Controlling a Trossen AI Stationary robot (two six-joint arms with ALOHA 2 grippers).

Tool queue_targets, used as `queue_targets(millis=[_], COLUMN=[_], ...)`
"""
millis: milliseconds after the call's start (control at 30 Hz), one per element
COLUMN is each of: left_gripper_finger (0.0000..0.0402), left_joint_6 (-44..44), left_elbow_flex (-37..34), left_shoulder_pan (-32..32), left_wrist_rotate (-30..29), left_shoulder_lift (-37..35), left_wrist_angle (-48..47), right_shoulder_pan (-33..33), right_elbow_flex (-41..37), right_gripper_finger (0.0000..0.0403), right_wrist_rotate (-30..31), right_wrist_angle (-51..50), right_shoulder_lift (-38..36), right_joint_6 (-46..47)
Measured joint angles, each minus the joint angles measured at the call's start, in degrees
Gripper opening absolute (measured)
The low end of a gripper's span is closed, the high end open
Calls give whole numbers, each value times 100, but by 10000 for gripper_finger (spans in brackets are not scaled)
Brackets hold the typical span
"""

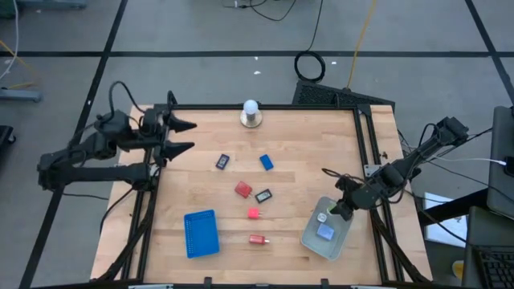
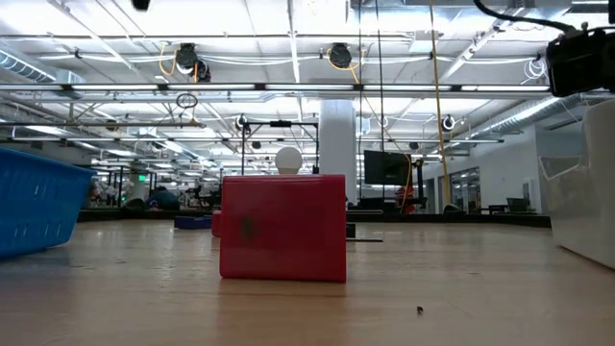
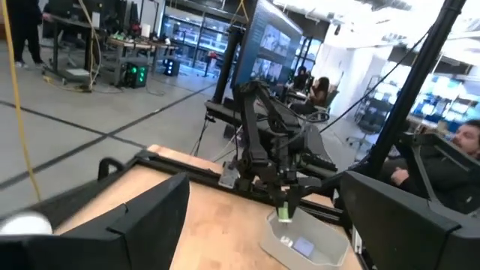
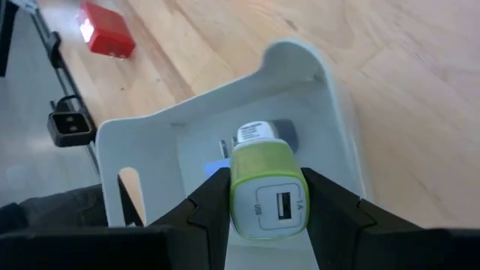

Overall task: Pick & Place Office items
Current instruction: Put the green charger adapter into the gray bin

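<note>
Pinching a green-and-white USB charger (image 4: 264,196), the right end effector (image 4: 266,206) hangs over the grey bin (image 4: 150,142).

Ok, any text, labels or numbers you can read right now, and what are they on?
Some readable.
Green-and-white USB charger held by the right end effector over the clear grey bin: "USB" and "1A" beside its port.
Black labelled pieces: pale labels, too small to read.

high: overhead, straight down | low: tabletop level | both share red block (image 1: 257,239) (image 2: 282,227)
</note>
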Motion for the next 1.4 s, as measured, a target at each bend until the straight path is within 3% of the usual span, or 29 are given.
queue_targets(millis=[233,633,833,1000,1133,1400], left_gripper_finger=[351,351,351,351,351,351], left_joint_6=[-221,-157,-132,-85,-169,20], left_elbow_flex=[-1450,-2765,-3017,-3017,-3013,-3013], left_shoulder_pan=[0,0,0,0,0,-2], left_wrist_rotate=[0,173,335,344,156,190], left_shoulder_lift=[-1166,-3046,-3240,-3239,-3243,-3240], left_wrist_angle=[861,827,687,413,558,-17], right_shoulder_pan=[-2,-2,-4,-4,-3,-4], right_elbow_flex=[-11,-137,-159,-145,-160,-166], right_gripper_finger=[125,125,127,151,171,183], right_wrist_rotate=[11,29,-2,35,594,2051], right_wrist_angle=[-214,289,560,774,1116,1980], right_shoulder_lift=[17,574,869,1026,1020,951], right_joint_6=[365,689,708,670,471,-278])
